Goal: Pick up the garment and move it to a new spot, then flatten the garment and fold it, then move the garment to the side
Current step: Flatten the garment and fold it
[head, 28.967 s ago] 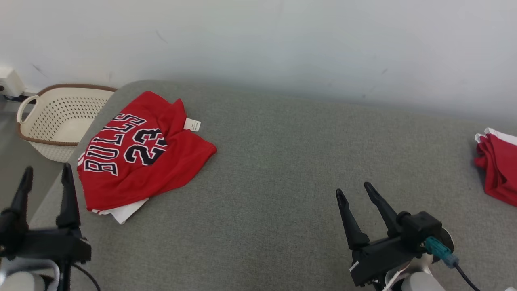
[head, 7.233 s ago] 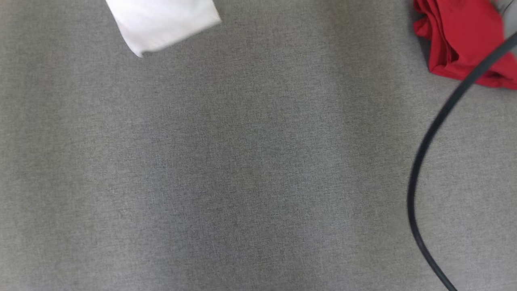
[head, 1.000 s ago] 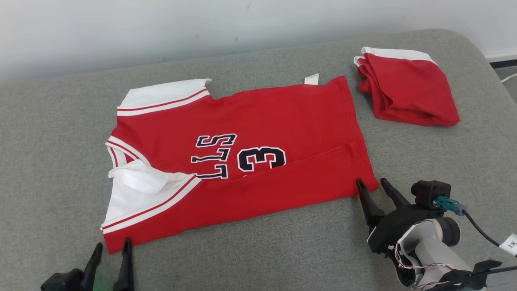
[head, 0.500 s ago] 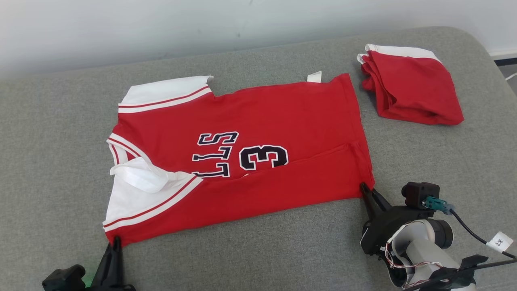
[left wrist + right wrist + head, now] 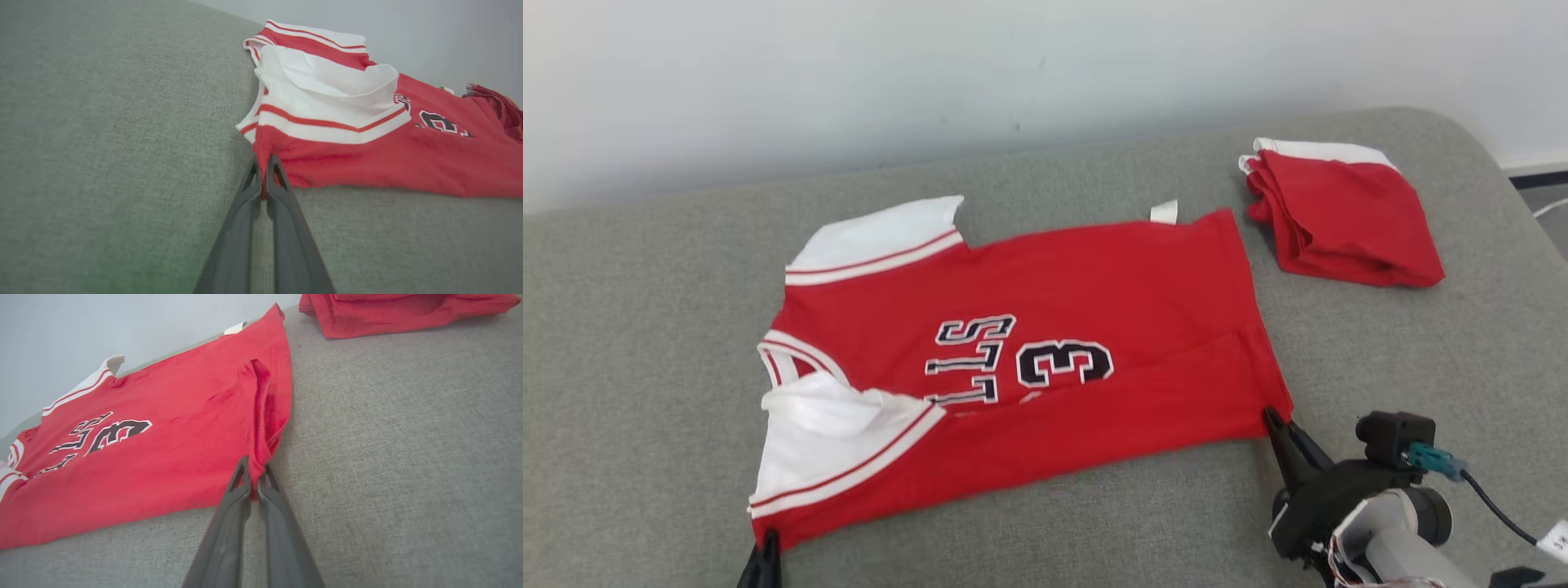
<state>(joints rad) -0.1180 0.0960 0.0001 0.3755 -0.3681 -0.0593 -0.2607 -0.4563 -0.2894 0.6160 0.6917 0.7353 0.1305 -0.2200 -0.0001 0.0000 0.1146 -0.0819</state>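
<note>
You've got the jersey (image 5: 1094,278) lying spread on the grey counter (image 5: 645,327), near edge folded up over the print. L gripper (image 5: 263,163) is pinching its near-left corner, R gripper (image 5: 253,467) is clamping the near-right hem corner. A folded red garment (image 5: 1347,220) is sitting near the far-right corner, not touching.

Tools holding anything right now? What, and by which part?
Both are shut on the red jersey: the left tool pinches its near corner at the sleeve end, the right tool its near corner at the hem end.
</note>
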